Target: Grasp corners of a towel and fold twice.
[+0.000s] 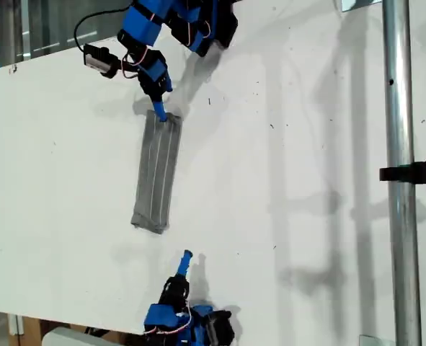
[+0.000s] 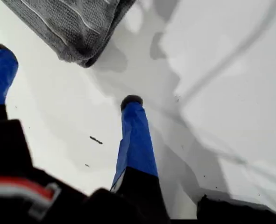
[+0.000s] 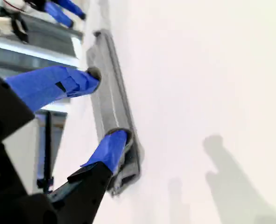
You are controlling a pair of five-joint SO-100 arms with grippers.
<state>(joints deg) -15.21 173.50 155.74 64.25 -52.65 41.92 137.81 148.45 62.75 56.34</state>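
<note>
- Two fingers of my first gripper (image 2: 65, 73) spread wide, empty, just short of the towel (image 1: 157, 173).
- Towel: narrow folded strip on the table (image 1: 306, 144), long axis near edge to far edge.
- My second gripper (image 1: 160, 114) parted, nothing clamped, one fingertip (image 3: 116, 140) touching towel's far end.

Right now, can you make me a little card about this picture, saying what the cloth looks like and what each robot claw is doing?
towel: grey towel with pale stripes, folded into a long narrow strip
surface: white table
first gripper: my first gripper is open, just short of one towel end, not touching it
second gripper: my second gripper is open at the opposite towel end, one fingertip on the fabric
in the exterior view: second gripper toward the top, first toward the bottom
</note>
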